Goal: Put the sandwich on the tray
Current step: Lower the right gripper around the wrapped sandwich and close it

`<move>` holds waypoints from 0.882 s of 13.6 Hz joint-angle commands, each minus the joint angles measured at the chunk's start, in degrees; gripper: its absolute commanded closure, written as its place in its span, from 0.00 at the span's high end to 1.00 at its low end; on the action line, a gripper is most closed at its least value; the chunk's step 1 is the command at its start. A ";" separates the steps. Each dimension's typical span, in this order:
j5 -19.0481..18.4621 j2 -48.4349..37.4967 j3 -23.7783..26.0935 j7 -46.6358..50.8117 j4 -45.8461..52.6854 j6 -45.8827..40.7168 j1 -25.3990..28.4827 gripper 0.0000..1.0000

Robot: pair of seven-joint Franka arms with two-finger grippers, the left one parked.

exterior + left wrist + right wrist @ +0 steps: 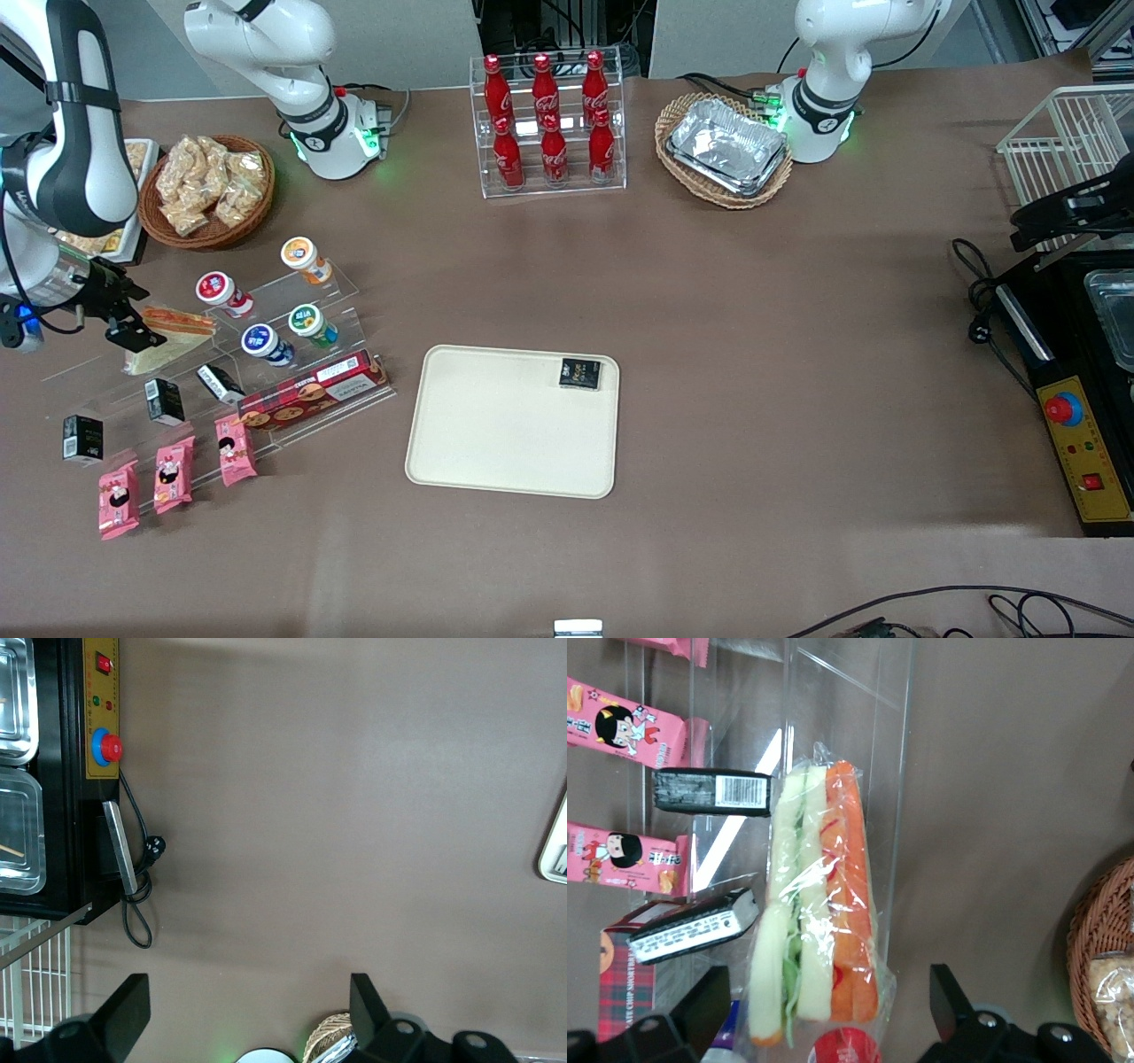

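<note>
Sandwich not placed yet: it [819, 904] sits on rack near worktop's working-arm edge; fingers [824, 1010] spread wide, empty, straddling it. Tray [512, 421] waits mid-worktop.

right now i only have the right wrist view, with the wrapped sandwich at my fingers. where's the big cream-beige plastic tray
observer: the front view shows the flat cream-beige rectangular plastic tray mid-table. It lies toward the parked arm's end from the plastic-wrapped sandwich and a little nearer the front camera.
operator: anything on it
observer: one small black packet, in a tray corner away from the camera. The rest is bare.
operator: what's in the way going over
observer: the open gripper is at the sandwich. The round-lidded cups and the long red biscuit box lie between it and the tray.
</note>
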 commanded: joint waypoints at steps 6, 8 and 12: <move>-0.52 2.45 -2.85 -6.92 -1.88 6.86 0.24 0.62; -0.52 2.45 -2.94 -9.03 -1.79 6.68 0.24 0.36; -0.43 2.45 -2.94 -11.07 -0.75 6.33 0.24 0.09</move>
